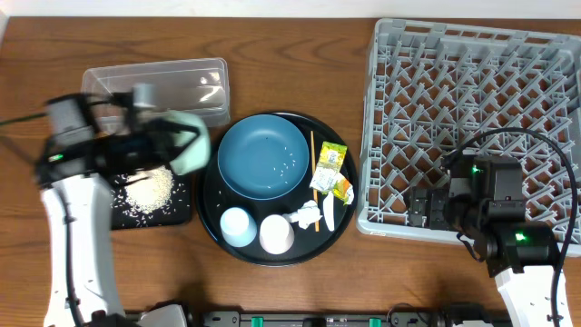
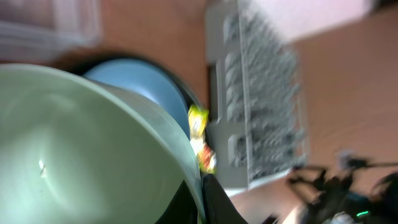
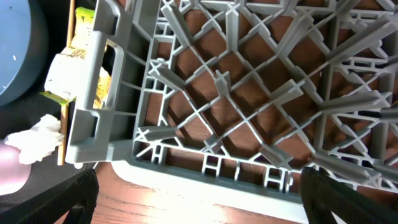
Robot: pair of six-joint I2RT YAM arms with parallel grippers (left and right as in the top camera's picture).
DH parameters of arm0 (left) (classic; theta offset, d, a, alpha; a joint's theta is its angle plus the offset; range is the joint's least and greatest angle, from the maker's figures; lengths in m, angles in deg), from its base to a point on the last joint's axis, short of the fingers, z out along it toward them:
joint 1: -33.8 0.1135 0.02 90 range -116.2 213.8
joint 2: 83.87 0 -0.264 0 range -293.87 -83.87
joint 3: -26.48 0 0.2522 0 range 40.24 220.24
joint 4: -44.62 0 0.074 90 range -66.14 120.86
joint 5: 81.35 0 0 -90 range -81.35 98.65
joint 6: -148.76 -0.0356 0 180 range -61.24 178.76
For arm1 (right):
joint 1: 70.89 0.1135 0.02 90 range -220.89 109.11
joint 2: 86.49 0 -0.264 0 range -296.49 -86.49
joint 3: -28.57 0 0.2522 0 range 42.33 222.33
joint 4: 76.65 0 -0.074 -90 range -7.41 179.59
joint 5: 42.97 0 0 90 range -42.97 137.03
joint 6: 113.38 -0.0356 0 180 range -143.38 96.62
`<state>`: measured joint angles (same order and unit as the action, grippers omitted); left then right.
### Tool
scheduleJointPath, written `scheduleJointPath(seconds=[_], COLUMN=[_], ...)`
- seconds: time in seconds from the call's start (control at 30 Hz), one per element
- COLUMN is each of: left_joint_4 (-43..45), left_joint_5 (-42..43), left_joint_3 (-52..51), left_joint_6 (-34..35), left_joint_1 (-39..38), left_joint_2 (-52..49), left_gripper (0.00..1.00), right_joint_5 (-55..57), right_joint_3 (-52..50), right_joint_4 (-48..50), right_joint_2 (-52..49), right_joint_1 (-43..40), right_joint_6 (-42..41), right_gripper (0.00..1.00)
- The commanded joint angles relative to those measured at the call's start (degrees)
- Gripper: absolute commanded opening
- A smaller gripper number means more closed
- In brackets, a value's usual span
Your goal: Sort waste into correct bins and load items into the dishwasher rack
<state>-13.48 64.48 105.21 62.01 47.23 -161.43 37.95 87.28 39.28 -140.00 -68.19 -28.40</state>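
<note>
My left gripper (image 2: 200,198) clamps the bowl (image 2: 81,155) by its rim near the left edge. It seems light, stiff, slick and breakable. My right gripper (image 3: 199,202) hangs spread, empty.

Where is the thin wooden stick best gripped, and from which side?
Probably near its far end, at top of the overhead view, coming straight down, pinching across it. The stick lies flat on the round tray; lower down, wrappers and the scrap crowd it.

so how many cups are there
2: a pale blue cup and a whitish cup, side by side on the round black tray. None looks hidden.
</note>
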Motion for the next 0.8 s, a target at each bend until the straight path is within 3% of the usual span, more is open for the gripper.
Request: scheduleJointPath(seconds=[0.0,0.2,0.4,0.63,0.77], left_joint_4=[0.48,2.34,3.74,6.99,10.12], left_joint_5=[-13.53,-17.68,-28.46,-36.96,-46.95], left_joint_3=[0.85,0.85,0.85,0.83,0.83], left_joint_6=[1.84,2.05,3.3,3.28,3.28], left_joint_1=[-10.71,-28.79,-41.66,-47.41,-47.36], left_joint_2=[-0.48,-1.27,-1.51,-4.15,-7.43], left_gripper=[0.06,0.06,0.06,0.06,0.06], right_joint_5=[-0.26,-0.42,-0.39,-0.42,-0.42], right_joint_3=[0.96,0.96,0.96,0.96,0.96], right_joint_4=[-0.04,-0.07,-0.04,-0.09,-0.15], right_joint_2=[0.04,0.02,0.02,0.02,0.04], right_joint_1=[-0.39,-0.39,-0.39,-0.39,-0.39], right_joint_6=[-0.5,-0.52,-0.52,-0.52,-0.52], right_gripper=[0.99,0.99,0.99,0.99,0.99])
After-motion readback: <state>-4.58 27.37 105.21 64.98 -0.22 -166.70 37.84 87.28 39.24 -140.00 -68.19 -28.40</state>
